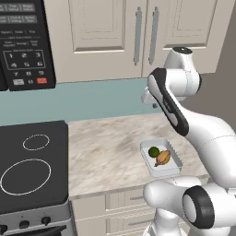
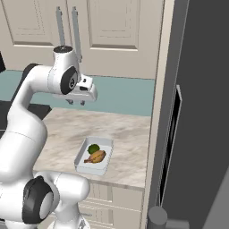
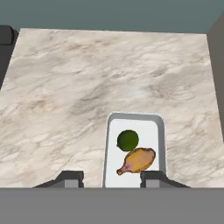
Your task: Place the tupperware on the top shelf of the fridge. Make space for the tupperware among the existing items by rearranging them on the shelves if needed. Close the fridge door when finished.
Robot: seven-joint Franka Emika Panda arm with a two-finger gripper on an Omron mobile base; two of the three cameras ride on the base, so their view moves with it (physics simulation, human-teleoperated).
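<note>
Nearest to my hand camera are my two dark fingertips (image 3: pixel 147 178), rising at the bottom of its view with a clear gap between them and nothing held, so my two-finger gripper (image 3: pixel 111 178) stands partly open and empty. From the right base view I see that gripper (image 2: pixel 77 102) hanging in the air above the counter, well clear of the stone, at the end of my white arm with dark joints (image 1: pixel 171 107).

Below it sits the shallow rectangular clear-white tupperware tray (image 3: pixel 134 151), flat on the beige marbled stone counter (image 3: pixel 87 87). It lies near the counter's front edge and towards its right end, closer to the tall grey fridge (image 2: pixel 197 116) than to the stove. Inside the tray a round green fruit (image 3: pixel 127 140) lies on the far side, and a brown drumstick-shaped piece of food (image 3: pixel 138 160) lies just in front of it, the two touching or nearly so; I cannot tell which.

At the counter's left end stands a black glass cooktop with white ring markings (image 1: pixel 30 166), and above it hangs a black microwave with a keypad (image 1: pixel 25 44). Cream wall cabinets with vertical bar handles (image 1: pixel 138 34) run above a pale teal backsplash (image 1: pixel 92 99) behind the counter. The fridge's grey side rises against the counter's right edge.
</note>
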